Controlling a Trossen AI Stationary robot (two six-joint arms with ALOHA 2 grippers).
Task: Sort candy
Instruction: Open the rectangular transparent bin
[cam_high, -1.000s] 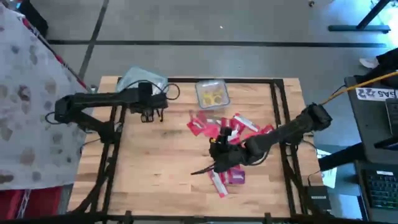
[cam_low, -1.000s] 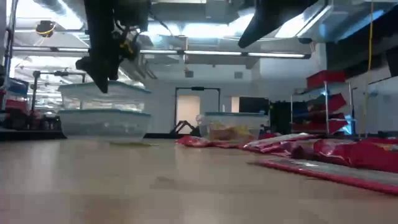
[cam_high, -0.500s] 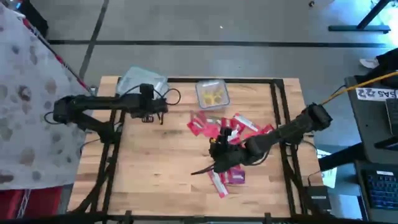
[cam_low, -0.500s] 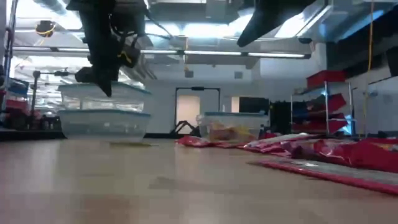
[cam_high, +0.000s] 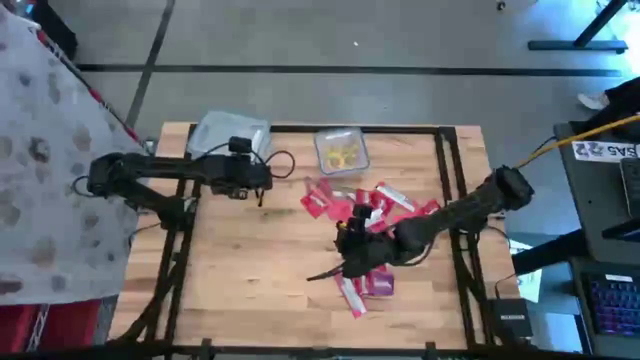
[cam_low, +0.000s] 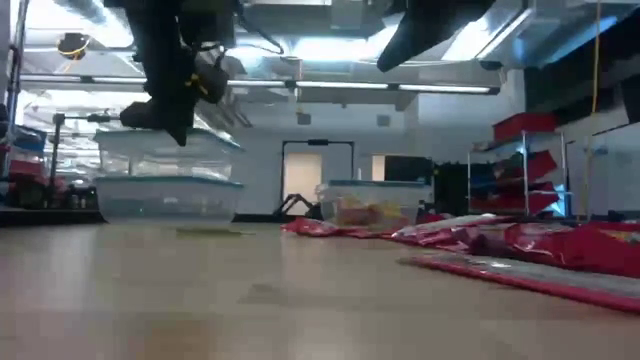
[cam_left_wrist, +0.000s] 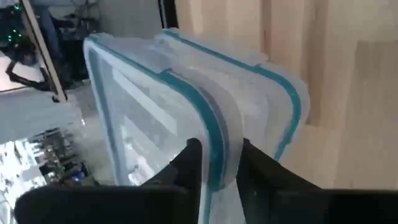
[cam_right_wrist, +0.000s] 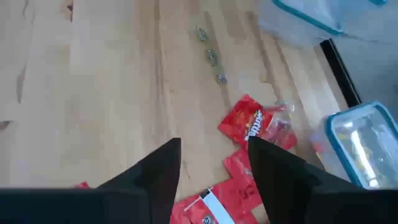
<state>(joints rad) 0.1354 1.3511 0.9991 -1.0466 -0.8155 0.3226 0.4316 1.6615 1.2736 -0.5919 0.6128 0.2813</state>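
Well, I have two claws at this wooden table (cam_high: 240, 270). From above, my left claw (cam_high: 262, 184) hangs at about 10 o'clock from the table's middle, up in the air. It is just beside a clear tub (cam_high: 228, 132) that sits at 11 o'clock by the far edge. My left fingers (cam_left_wrist: 193, 163) are close together with only a thin gap, and I see the blue rim of that tub pinched between them.

My right claw (cam_high: 340, 266) hangs near the middle of the table, a bit toward 4 o'clock, at the edge of the candy pile. Its fingers (cam_right_wrist: 161, 171) are wide apart and hold nothing. It touches no candy that I can see.

Most of the candy lies in a messy heap of red packets (cam_high: 372, 212) at about 2 to 3 o'clock. Some lie on top of each other. A purple packet (cam_high: 380, 285) lies at 5 o'clock, next to one more red one. Yellow pieces (cam_high: 342, 155) sit in a second clear tub (cam_high: 322, 140) at 12 o'clock. Three tiny pieces (cam_right_wrist: 211, 56) lie in a row on the bare wood, away from the heap.

From table height, the red packets spread out low at 3 o'clock, and both arms come down from above.
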